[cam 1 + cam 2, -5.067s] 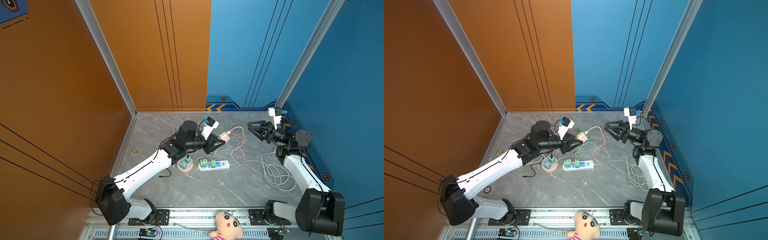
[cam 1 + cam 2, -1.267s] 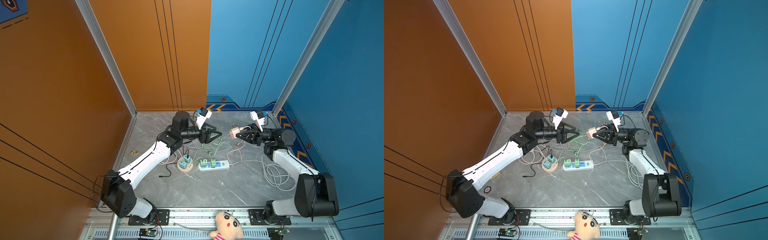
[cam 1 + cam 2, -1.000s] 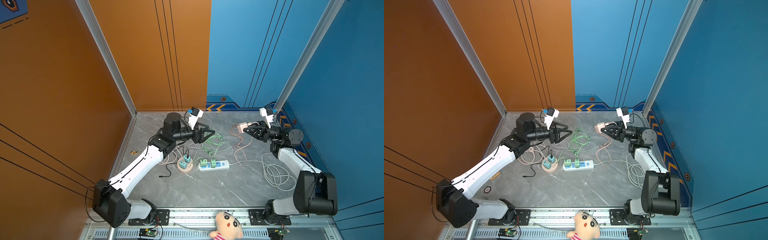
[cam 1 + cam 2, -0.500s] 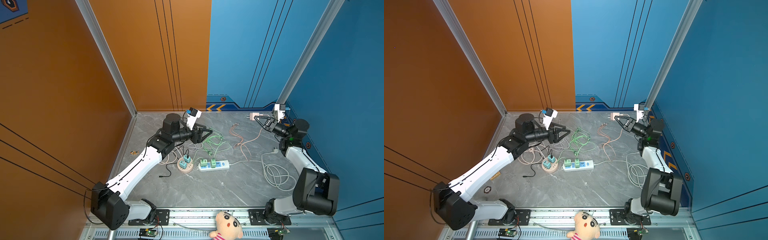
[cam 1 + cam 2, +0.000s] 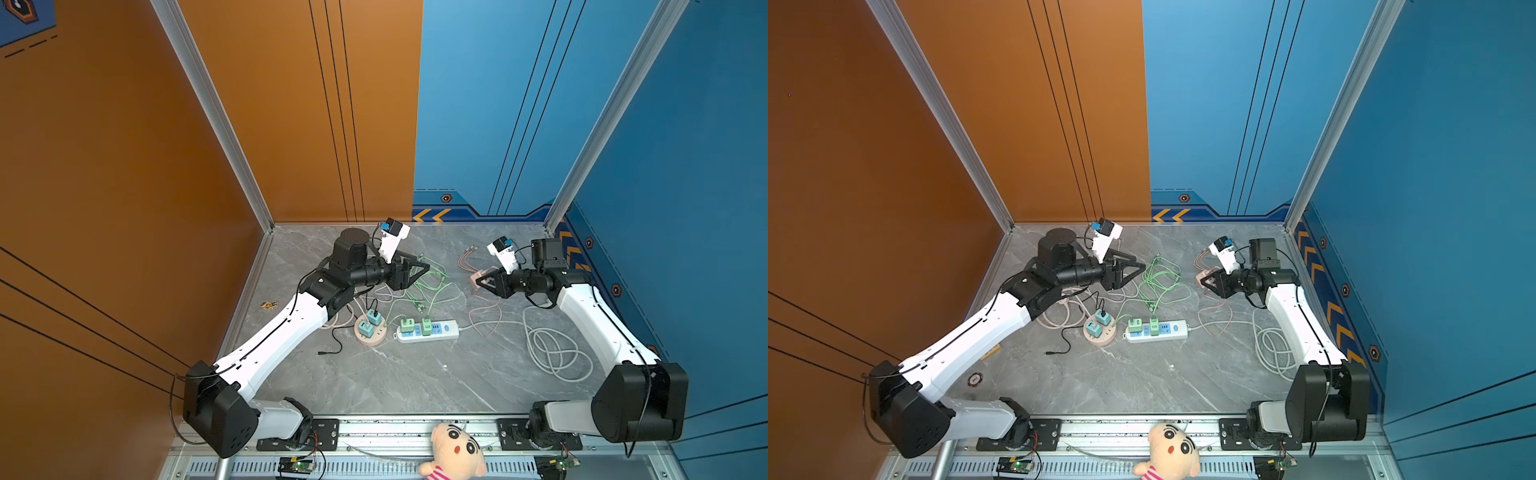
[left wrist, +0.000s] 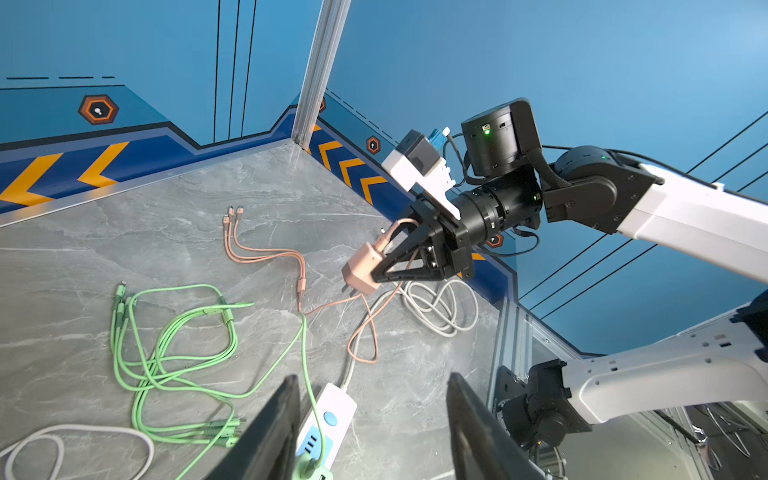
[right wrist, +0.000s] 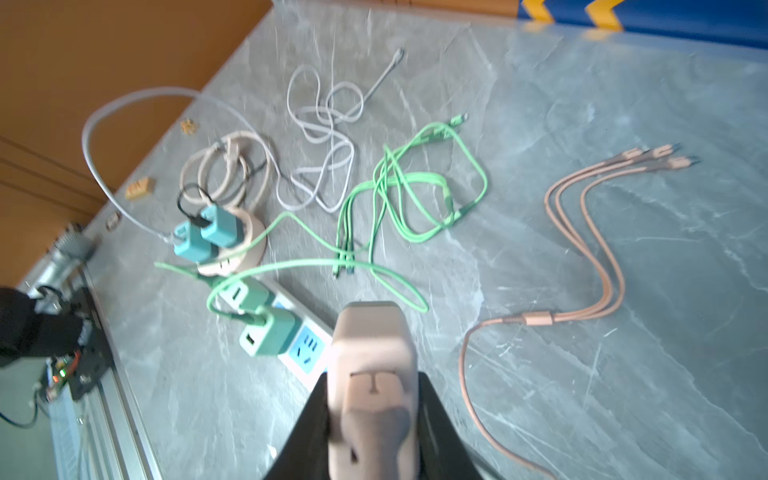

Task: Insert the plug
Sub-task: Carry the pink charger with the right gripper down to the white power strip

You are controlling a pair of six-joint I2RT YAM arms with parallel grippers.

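The plug (image 7: 372, 353) is a pink charger block with a pink cable, and my right gripper (image 7: 372, 378) is shut on it. In both top views the right gripper (image 5: 482, 282) (image 5: 1208, 281) holds the plug (image 5: 477, 277) (image 5: 1204, 276) above the floor, right of the middle. The left wrist view shows the plug (image 6: 361, 268) tilted in the right gripper (image 6: 376, 274), prongs pointing down and away. The white power strip (image 5: 428, 330) (image 5: 1156, 330) (image 7: 305, 345) lies below with blue sockets showing. My left gripper (image 5: 424, 268) (image 5: 1142, 266) (image 6: 372, 380) hovers open and empty over the green cable.
Two green chargers (image 5: 415, 325) sit in the strip. A round pink socket (image 5: 370, 334) holds two teal chargers. A green cable tangle (image 5: 428, 286), pink three-headed cable ends (image 7: 648, 156) and a white cord coil (image 5: 557, 353) lie on the floor. A plush doll (image 5: 453, 449) sits at the front rail.
My right gripper has swung the plug from the far right corner back toward the middle and lower. The left arm has hardly moved; its jaws have opened wider.
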